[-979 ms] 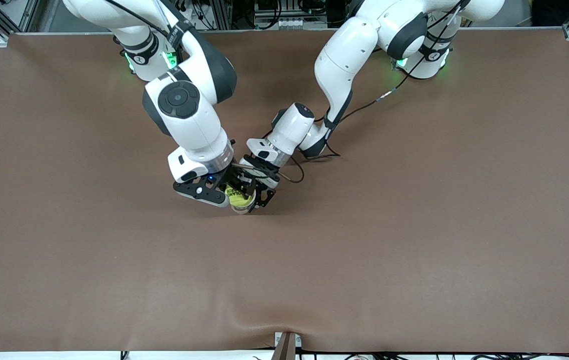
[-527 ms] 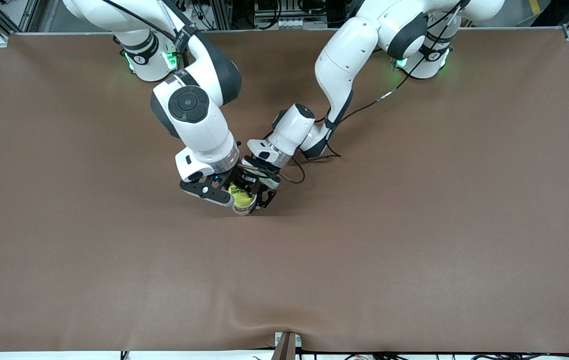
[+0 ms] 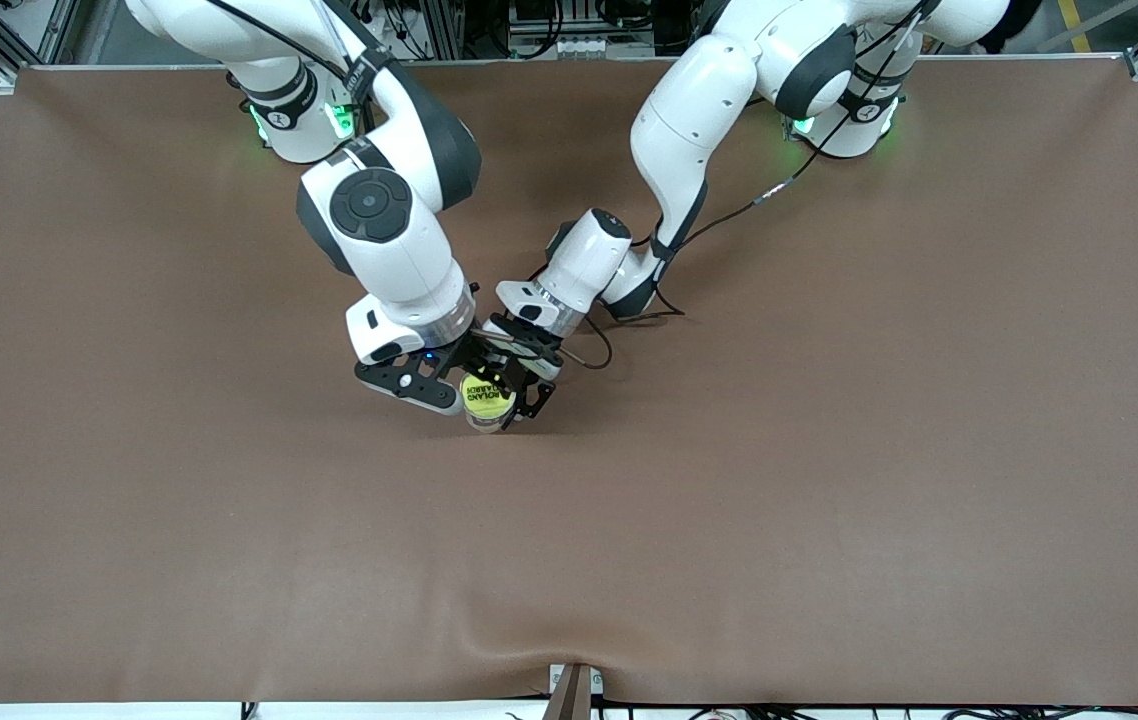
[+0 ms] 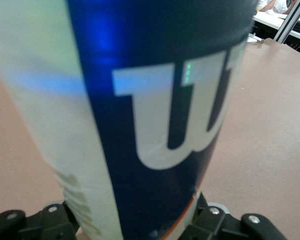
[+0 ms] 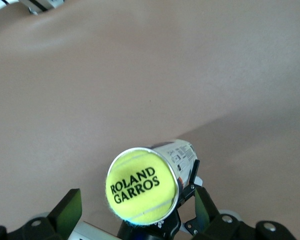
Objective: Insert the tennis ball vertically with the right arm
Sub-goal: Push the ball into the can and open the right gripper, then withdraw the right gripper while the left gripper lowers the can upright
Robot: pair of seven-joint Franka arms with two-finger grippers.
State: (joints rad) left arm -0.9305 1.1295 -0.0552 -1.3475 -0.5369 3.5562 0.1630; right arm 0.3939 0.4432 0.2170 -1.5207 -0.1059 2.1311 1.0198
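A yellow tennis ball (image 5: 141,186) printed ROLAND GARROS sits in the open mouth of an upright can (image 5: 182,152). The ball also shows in the front view (image 3: 485,397). In the left wrist view the can (image 4: 155,100) is blue and white and fills the picture. My left gripper (image 4: 135,225) is shut on the can's side and holds it standing on the table; in the front view the left gripper (image 3: 521,390) sits low beside the can. My right gripper (image 5: 135,215) hangs over the ball, with its fingers (image 5: 66,210) spread wide on either side and not touching it. In the front view the right gripper (image 3: 469,378) shows its blue light.
The brown table mat (image 3: 829,480) spreads wide around the can. A cable (image 3: 594,350) loops from the left wrist just above the table. The arm bases stand at the edge farthest from the front camera.
The right gripper has spread its fingers and drawn slightly off the ball. The ball's printed top now shows whole in the can's mouth. The left gripper and the can have stayed put.
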